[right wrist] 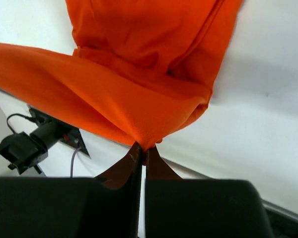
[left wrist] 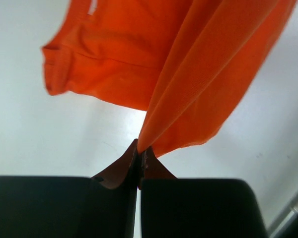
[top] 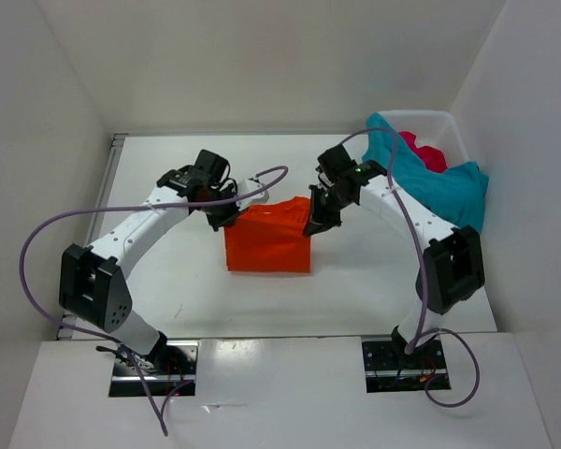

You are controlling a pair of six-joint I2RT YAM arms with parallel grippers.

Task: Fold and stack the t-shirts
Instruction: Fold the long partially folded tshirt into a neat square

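Orange shirt (top: pixel 266 245) is strung up across mid-table, so that lane's blocked. Basket (top: pixel 446 120) plus teal shirt (top: pixel 439 187) hog 2 o'clock. Open table (top: pixel 168 281) at 5, 7, and 10 to 12 o'clock.

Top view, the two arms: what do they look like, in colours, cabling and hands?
Both the left arm and the right arm have white tubular links with blocky black joint housings. A grey-purple cable loops loosely along each, down to a metal base plate. The left hand and right hand are black, and the wrist views show fingers tapering to narrow tips.
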